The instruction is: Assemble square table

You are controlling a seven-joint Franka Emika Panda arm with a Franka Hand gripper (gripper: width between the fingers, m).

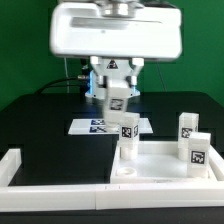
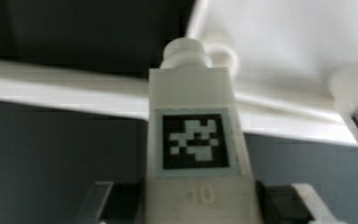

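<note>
Fingers [image 2: 108, 198] of the robot grip a white tagged leg [image 1: 127, 135] from both sides, and the leg hangs in the air with its lower end above another leg that stands on the square tabletop [image 1: 160, 160], near the corner on the exterior view's left. Two more legs [image 1: 186, 128] [image 1: 198, 150] stand upright on the same slab toward the exterior view's right, near each other and well apart from the held one. White border rails [image 1: 55, 180] run around the slab on the black worktop [image 1: 40, 115], and the marker board [image 1: 95, 126] lies flat behind the slab, under the arm.
</note>
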